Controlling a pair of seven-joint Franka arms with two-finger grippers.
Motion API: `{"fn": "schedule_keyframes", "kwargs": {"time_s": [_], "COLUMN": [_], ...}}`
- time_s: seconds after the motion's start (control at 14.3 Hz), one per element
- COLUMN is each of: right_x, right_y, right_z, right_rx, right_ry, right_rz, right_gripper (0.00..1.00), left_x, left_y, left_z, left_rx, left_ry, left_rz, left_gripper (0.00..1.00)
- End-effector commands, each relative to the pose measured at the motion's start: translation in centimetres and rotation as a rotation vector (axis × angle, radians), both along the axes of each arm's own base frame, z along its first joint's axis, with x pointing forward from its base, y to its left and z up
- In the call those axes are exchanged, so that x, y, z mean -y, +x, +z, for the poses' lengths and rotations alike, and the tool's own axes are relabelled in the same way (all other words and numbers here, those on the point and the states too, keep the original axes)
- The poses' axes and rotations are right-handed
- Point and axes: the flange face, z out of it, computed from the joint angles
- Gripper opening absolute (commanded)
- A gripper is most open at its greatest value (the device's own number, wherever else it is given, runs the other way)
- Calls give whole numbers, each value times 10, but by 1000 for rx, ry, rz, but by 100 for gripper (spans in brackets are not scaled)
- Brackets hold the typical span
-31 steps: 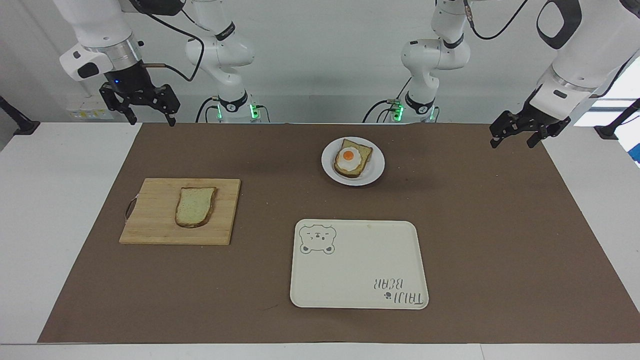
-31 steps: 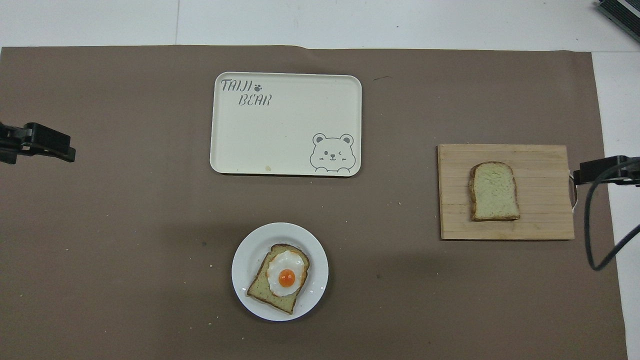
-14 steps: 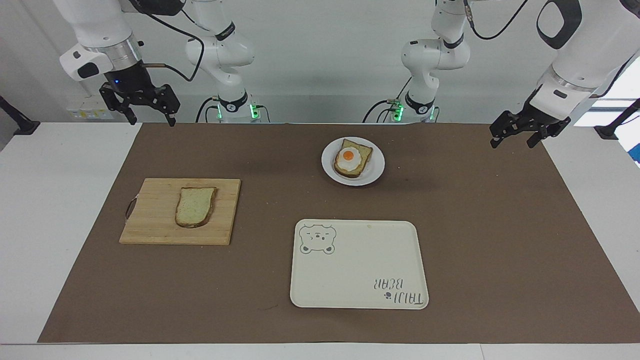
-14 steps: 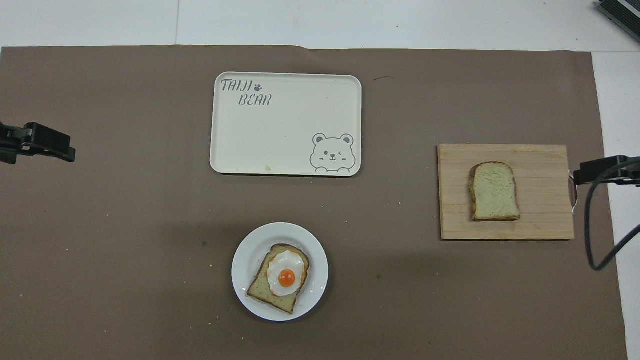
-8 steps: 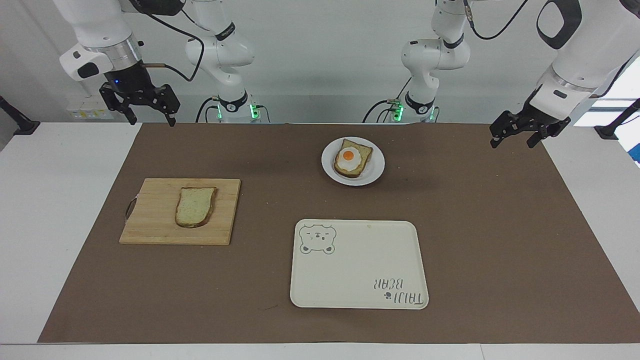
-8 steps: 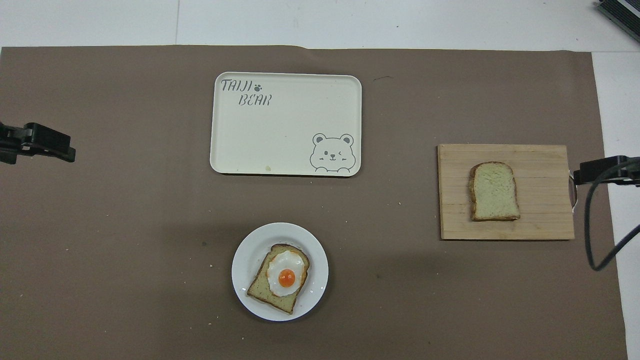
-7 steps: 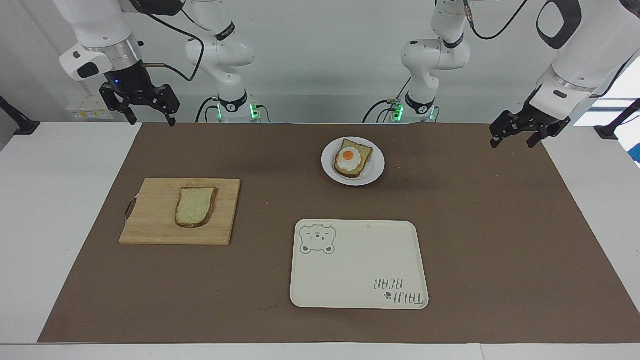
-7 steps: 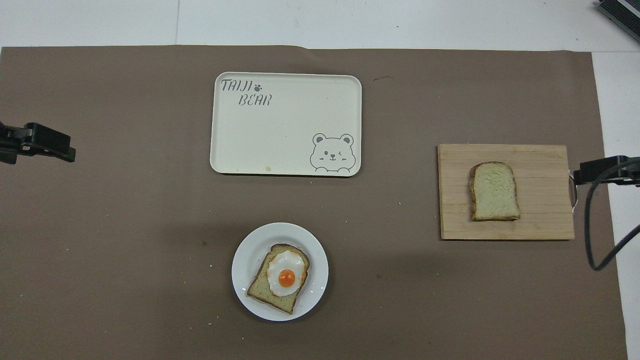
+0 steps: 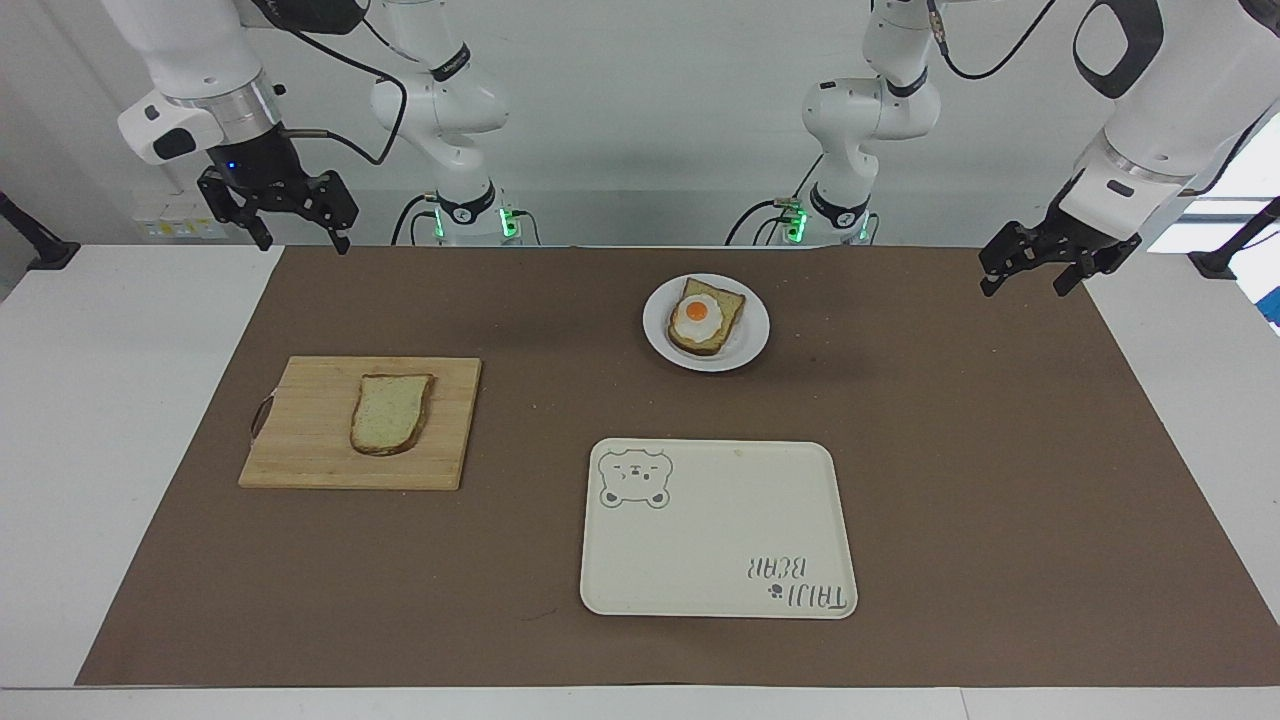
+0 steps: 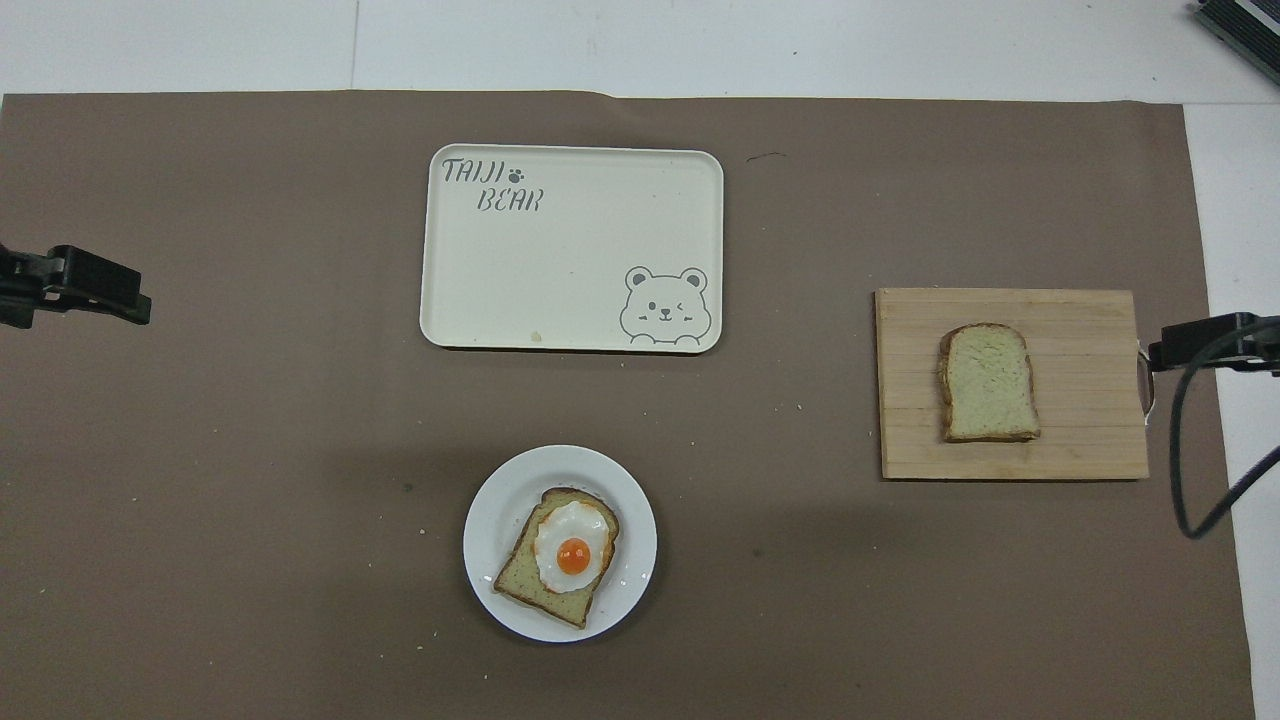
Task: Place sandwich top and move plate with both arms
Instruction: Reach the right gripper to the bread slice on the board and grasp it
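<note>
Right gripper (image 9: 298,236) & left gripper (image 9: 1028,278) both spread, empty, raised; sandwich top (image 9: 390,413) lies on the board (image 9: 300,440) at 8 o'clock from the plate (image 9: 752,335), looks light n squishy, so pinch the crust edges gently imo.

A robotics lab set up for a mock food task.
Two white robot arms (image 9: 440,90) were bolted at twelve o'clock of a white table (image 9: 110,420) covered by a brown mat (image 9: 1000,480), with cables against plain walls.
</note>
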Motion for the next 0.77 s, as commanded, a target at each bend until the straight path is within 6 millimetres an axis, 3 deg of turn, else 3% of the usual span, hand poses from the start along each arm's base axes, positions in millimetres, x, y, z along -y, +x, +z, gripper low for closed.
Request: {"fn": "schedule_keyframes", "kwargs": {"time_s": [0.0,0.28,0.7], "right_x": [14,19,59], "right_y": [2,16,46], "right_z": [-24,-62,-172], "right_rx": [37,21,-9], "right_ry": [5,45,108], "right_rz": [1,-3,126], "right_gripper": [100,100,100], "left_x": [-3,-3,-3], "left_y": [-8,-8,-10], "left_z": [2,2,4], "left_rx": [-2,-2,-2], "left_ry": [3,3,-6], "left_rz": [-6,-6,-7], "left_gripper": [100,100,100]}}
